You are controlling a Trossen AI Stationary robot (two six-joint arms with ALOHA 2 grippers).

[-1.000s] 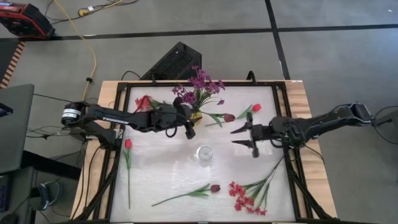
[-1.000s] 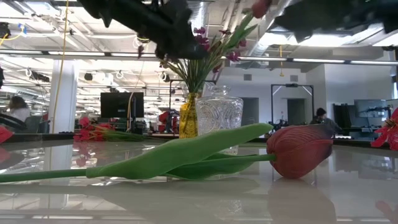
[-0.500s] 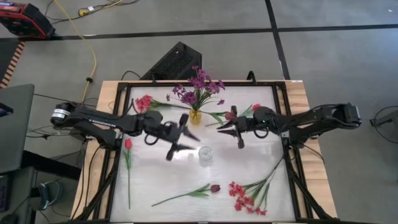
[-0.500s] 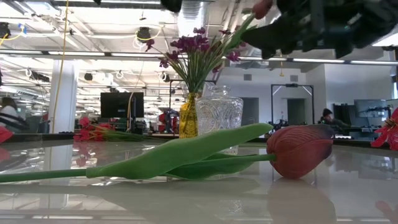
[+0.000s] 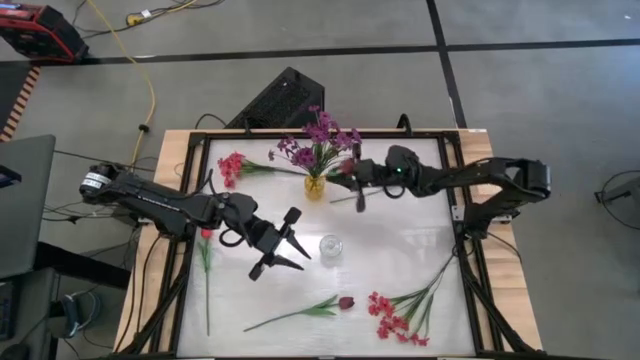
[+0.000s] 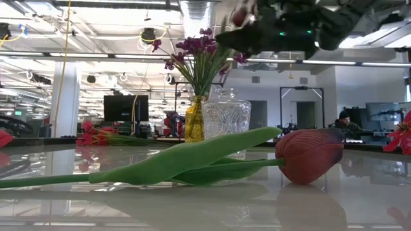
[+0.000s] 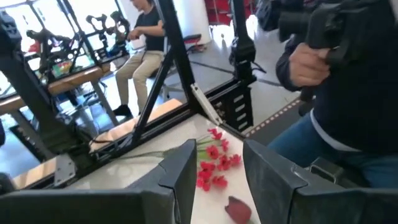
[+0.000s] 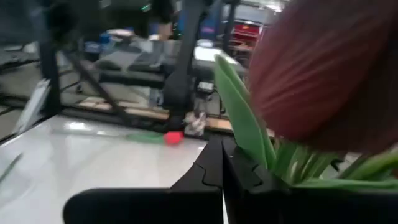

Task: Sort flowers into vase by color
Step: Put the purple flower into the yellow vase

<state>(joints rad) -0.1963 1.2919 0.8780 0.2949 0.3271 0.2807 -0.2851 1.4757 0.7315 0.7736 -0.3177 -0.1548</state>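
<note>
1. My table (image 5: 400, 250) has a shiny white top and a wooden edge.
2. A yellow vase (image 5: 315, 186) of purple flowers (image 5: 322, 135) stands near the back.
3. A clear glass vase (image 5: 330, 246) stands in the middle.
4. A dark tulip (image 5: 300, 311), a red tulip (image 5: 206, 262) and two red sprigs (image 5: 405, 305) (image 5: 232, 165) lie flat on it.

Purple sprigs (image 5: 320, 140) stand vased (other flowers (image 5: 398, 315) lie scattered).

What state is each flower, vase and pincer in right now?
Left pincer: open, empty, beside the glass vase.
Right pincer: shut on maroon tulip, near yellow vase.
Yellow vase: upright, holding purple sprigs.
Glass vase: upright, empty.
Maroon tulip by front edge: lying flat.
Red sprigs: lying flat.
</note>
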